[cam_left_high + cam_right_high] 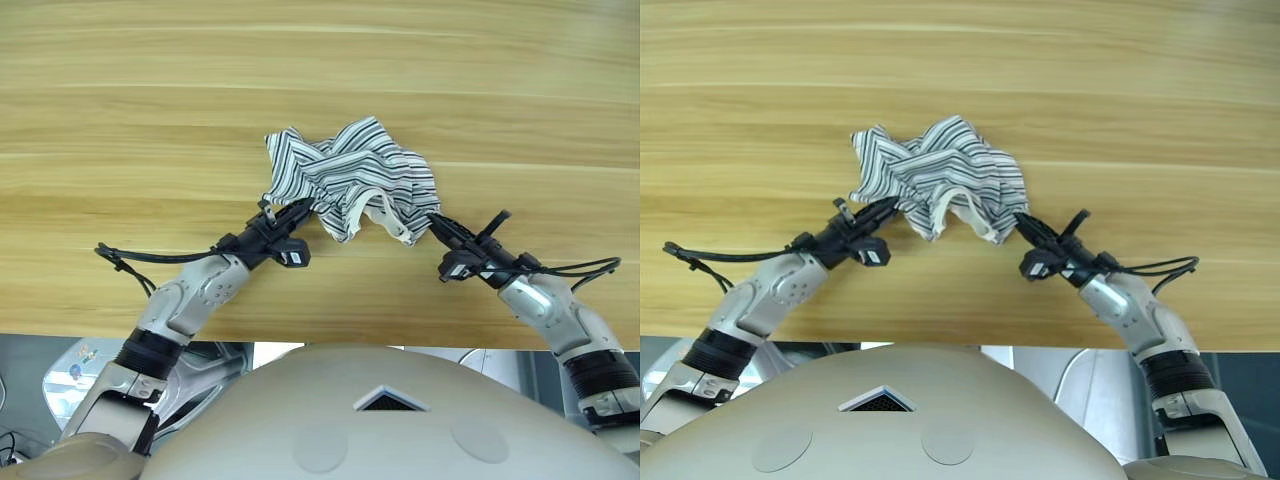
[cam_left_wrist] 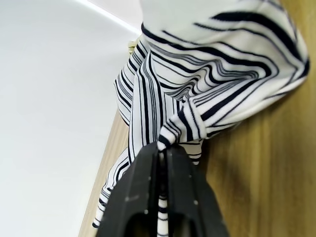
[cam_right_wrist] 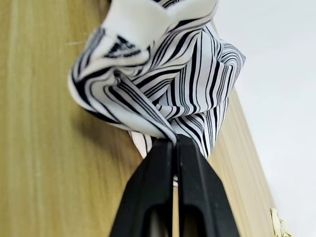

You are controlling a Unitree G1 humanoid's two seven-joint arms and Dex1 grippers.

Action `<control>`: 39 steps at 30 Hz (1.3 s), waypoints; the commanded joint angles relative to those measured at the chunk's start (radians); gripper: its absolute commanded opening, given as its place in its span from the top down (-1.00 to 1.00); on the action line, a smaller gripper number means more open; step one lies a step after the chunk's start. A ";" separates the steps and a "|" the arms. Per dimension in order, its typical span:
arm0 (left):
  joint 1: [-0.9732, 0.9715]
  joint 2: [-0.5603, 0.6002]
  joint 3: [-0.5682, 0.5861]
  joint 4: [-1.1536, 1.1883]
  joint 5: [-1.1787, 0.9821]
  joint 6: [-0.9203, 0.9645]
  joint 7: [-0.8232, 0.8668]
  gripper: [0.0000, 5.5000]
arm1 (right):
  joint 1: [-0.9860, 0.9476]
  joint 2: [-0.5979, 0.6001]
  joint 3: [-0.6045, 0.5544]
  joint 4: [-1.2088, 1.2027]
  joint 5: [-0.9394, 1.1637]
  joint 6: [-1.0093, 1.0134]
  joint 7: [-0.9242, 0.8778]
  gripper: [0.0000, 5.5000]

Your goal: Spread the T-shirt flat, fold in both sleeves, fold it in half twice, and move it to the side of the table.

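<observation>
- T-shirt (image 1: 350, 175): black-and-white stripes, bunched into a crumpled heap, not flat, sleeves not distinguishable.
- It sits in the near half of the surface (image 1: 150, 120), roughly centred left to right and well clear of the far edge.
- White neck band (image 1: 356, 212) is on the robot-facing side of the heap, looping down between the 2 tools.
- Left tool (image 1: 300, 208): closed, gripping a pinch of striped cloth at the heap's near-left edge. In the left wrist view the 2 black fingers (image 2: 143, 182) are pressed together with fabric nipped at the tips.
- Right tool (image 1: 432, 217): closed, gripping cloth at the heap's near-right edge. In the right wrist view the fingers (image 3: 155, 177) are together and the stripes run in tight pleats into the pinch point.
- Both arms come in from the near edge and angle inward. The 2 tools are apart, with the lower part of the heap between them.
- The heap's body rests on the surface. I cannot tell whether the pinched corners are lifted off it.
- Surface: light wood grain.
- 1 black cable (image 1: 130, 258) loops off the left forearm and another black cable (image 1: 580, 268) off the right.
</observation>
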 commanded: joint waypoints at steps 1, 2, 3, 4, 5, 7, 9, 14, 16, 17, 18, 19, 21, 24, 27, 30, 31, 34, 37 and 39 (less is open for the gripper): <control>0.093 0.035 -0.039 0.068 0.019 0.065 -0.082 1.00 | 0.020 -0.014 0.012 0.004 -0.031 0.021 0.037 1.00; 0.092 0.037 -0.038 0.068 0.010 0.065 -0.084 1.00 | 0.019 -0.016 0.008 0.000 -0.027 0.021 0.039 1.00; 0.087 0.037 -0.038 0.071 0.004 0.065 -0.086 1.00 | 0.017 -0.016 0.007 -0.001 -0.024 0.021 0.040 1.00; 0.083 0.039 -0.034 0.072 -0.006 0.065 -0.087 1.00 | 0.013 -0.016 0.005 -0.001 -0.022 0.020 0.040 1.00; 0.083 0.041 -0.024 0.069 -0.021 0.064 -0.084 1.00 | 0.005 -0.015 0.003 -0.003 -0.020 0.014 0.039 1.00; 0.094 0.049 0.003 0.050 -0.087 0.053 -0.088 1.00 | -0.014 -0.015 -0.001 -0.012 -0.006 0.002 0.045 1.00; 0.097 0.048 0.037 0.042 -0.175 0.039 -0.096 1.00 | -0.059 -0.015 0.002 0.002 0.019 -0.015 0.069 1.00; 0.080 0.047 0.117 0.071 -0.430 -0.057 -0.158 1.00 | -0.195 -0.003 -0.010 0.123 0.150 -0.079 0.140 1.00; 0.123 0.071 0.115 0.049 -0.524 -0.124 -0.220 1.00 | -0.208 -0.015 0.006 0.151 0.202 -0.119 0.193 1.00; 0.166 0.091 0.112 0.030 -0.570 -0.162 -0.251 1.00 | -0.193 -0.027 0.014 0.154 0.225 -0.142 0.221 1.00; 0.233 0.125 0.131 0.013 -0.610 -0.188 -0.274 1.00 | -0.130 -0.059 0.011 0.126 0.273 -0.163 0.255 1.00; 0.283 0.156 0.150 0.009 -0.637 -0.211 -0.294 1.00 | -0.067 -0.093 0.009 0.097 0.334 -0.181 0.291 1.00; 0.369 0.210 0.197 -0.014 -0.719 -0.259 -0.334 1.00 | 0.066 -0.181 0.007 0.024 0.487 -0.204 0.375 1.00; 0.479 0.232 0.262 -0.106 -0.893 -0.314 -0.369 1.00 | 0.283 -0.306 -0.036 -0.080 0.709 -0.216 0.469 1.00; 0.592 0.217 0.327 -0.102 -0.941 -0.351 -0.375 1.00 | 0.450 -0.345 -0.138 -0.119 0.837 -0.219 0.499 1.00; 0.620 0.199 0.354 -0.058 -0.956 -0.362 -0.401 1.00 | 0.518 -0.319 -0.182 -0.166 0.888 -0.200 0.534 1.00; 0.593 0.196 0.350 -0.037 -0.964 -0.356 -0.420 1.00 | 0.483 -0.306 -0.172 -0.173 0.894 -0.177 0.554 1.00; 0.226 0.157 0.332 0.148 -0.951 -0.257 -0.485 1.00 | 0.023 -0.158 -0.105 -0.040 0.851 -0.011 0.597 1.00; -0.507 -0.011 0.347 0.556 -0.863 -0.052 -0.317 1.00 | -0.770 0.112 -0.079 0.504 0.645 0.211 0.304 1.00; -1.034 -0.121 0.351 0.895 -0.757 0.060 0.007 1.00 | -1.252 0.205 -0.066 0.842 0.509 0.373 -0.085 1.00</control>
